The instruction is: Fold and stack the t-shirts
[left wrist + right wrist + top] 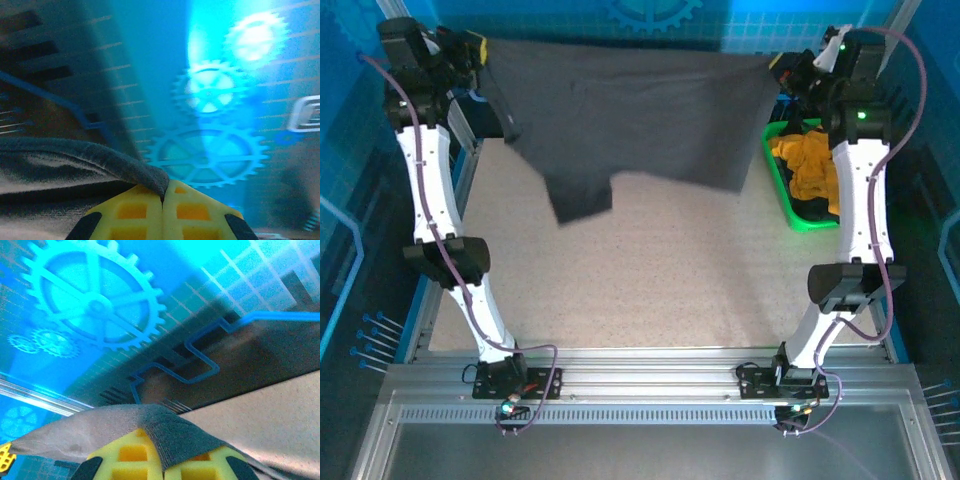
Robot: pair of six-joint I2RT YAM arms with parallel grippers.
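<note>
Charcoal t-shirt [630, 110], upper centre — matt cloth, fine fuzzy knit.
Orange-yellow t-shirt [808, 160], right: soft crumpled cloth.
Basket [815, 223]: glossy green plastic.
Table [640, 280]: matt, speckled surface.
Frame rail [650, 385], bottom — brushed metal.
Left gripper [163, 202]: yellow moulded plastic.

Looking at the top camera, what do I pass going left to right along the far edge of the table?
Left hand → grey shirt, held up by both hands → right hand.
</note>
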